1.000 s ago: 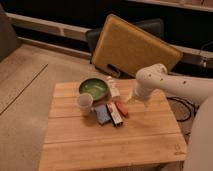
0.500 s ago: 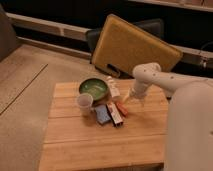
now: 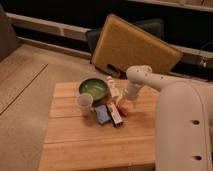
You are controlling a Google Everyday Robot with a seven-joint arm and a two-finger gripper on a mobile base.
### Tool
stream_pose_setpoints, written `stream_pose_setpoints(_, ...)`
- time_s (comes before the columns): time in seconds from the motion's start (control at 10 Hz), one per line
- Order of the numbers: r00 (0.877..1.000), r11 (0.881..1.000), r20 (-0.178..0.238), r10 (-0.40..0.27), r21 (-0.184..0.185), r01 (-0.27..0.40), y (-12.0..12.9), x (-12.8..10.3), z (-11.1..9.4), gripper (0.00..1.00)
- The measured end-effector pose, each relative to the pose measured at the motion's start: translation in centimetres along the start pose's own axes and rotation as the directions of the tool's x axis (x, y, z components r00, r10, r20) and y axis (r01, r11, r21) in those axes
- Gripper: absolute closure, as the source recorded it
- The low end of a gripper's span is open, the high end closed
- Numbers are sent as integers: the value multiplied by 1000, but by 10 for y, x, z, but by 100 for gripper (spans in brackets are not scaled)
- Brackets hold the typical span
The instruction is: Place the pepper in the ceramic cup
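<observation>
Overall, the white robot arm (image 3: 182, 125) takes up the most space. It fills the right side of the camera view and reaches left from there across the table top. Behind it a tan padded panel (image 3: 135, 47) leans tilted against the dark background.

The wooden table (image 3: 90, 145) has a slatted top, and all the small items sit grouped in its far half.

1. Green bowl (image 3: 94, 89) – upright, nearest the far edge of the table.
2. Pale packet (image 3: 113, 87) – just to the right of the bowl, lying flat.
3. Dark box (image 3: 116, 115) – has a white-red label, lies flat in front of the packet, with its long side running from far to near.
4. Blue box (image 3: 102, 114) – directly left of the dark box, apparently touching it.
5. Ceramic cup (image 3: 84, 103) – off-white, upright, mouth up, just in front of the bowl's left side and left of the blue box.

The gripper (image 3: 125, 104) points down at the table, just right of the dark box. Its jaws stand spread wide and hold nothing.

The pepper (image 3: 124, 110) lies on the wood at the gripper's tips, beside the dark box's right edge, with the two boxes between it and the cup. Only a red-orange patch shows. Its long axis appears to run roughly far-to-near, like the dark box – which end is the stem cannot be told. Whether the fingertips touch it cannot be told either.
</observation>
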Motion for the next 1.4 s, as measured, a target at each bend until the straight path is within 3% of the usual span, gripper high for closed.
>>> stream_pose_setpoints(0.6,999,1000,-30,11,14,-11,-10,1,2,35)
stream_pose_setpoints(1.0,996,998,-77,33,62,-29,-29,12,12,35)
stream_pose_setpoints(1.4,995,997,-92,41,75,-34,-30,9,18,35)
